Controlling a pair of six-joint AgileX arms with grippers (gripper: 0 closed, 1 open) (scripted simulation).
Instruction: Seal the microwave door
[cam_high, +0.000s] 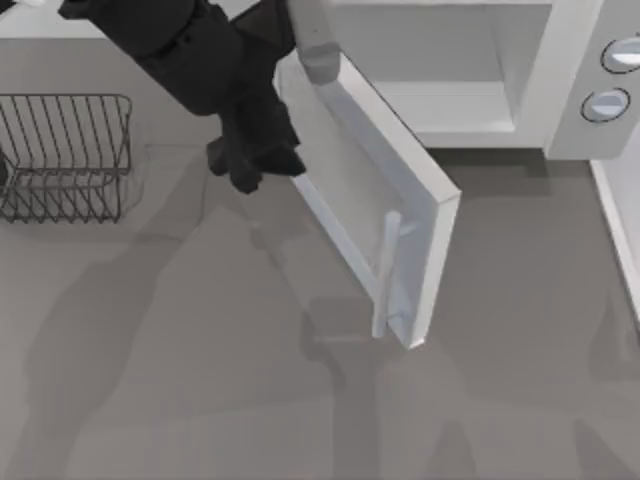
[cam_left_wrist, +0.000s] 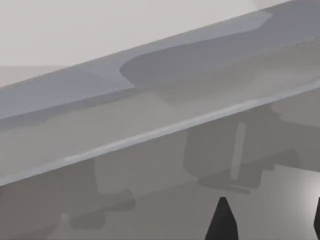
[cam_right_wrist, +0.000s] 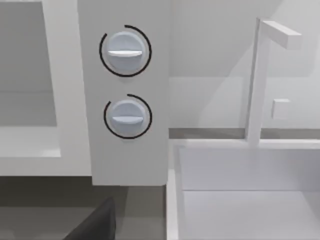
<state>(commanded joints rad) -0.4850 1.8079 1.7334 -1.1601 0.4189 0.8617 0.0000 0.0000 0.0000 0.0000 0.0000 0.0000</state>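
Observation:
The microwave door (cam_high: 350, 175) stands swung open, angled out from the white microwave (cam_high: 565, 100) toward the table's front. Its pale bar handle (cam_high: 385, 272) sits near the free edge. My left gripper (cam_high: 255, 165) hovers just left of the door's outer face, close to the hinge side. In the left wrist view the door (cam_left_wrist: 100, 85) is very near, and the left gripper (cam_left_wrist: 270, 222) is open with nothing between its dark fingertips (cam_left_wrist: 222, 222). In the right wrist view a dark part of my right gripper (cam_right_wrist: 95, 225) points at the two round knobs (cam_right_wrist: 125, 50).
A dark wire basket (cam_high: 65, 155) stands at the table's left. A white basin (cam_right_wrist: 240, 190) with an upright white post (cam_right_wrist: 255, 80) sits right of the microwave, its edge at the far right (cam_high: 625, 220). The microwave's cavity (cam_high: 440, 60) lies open behind the door.

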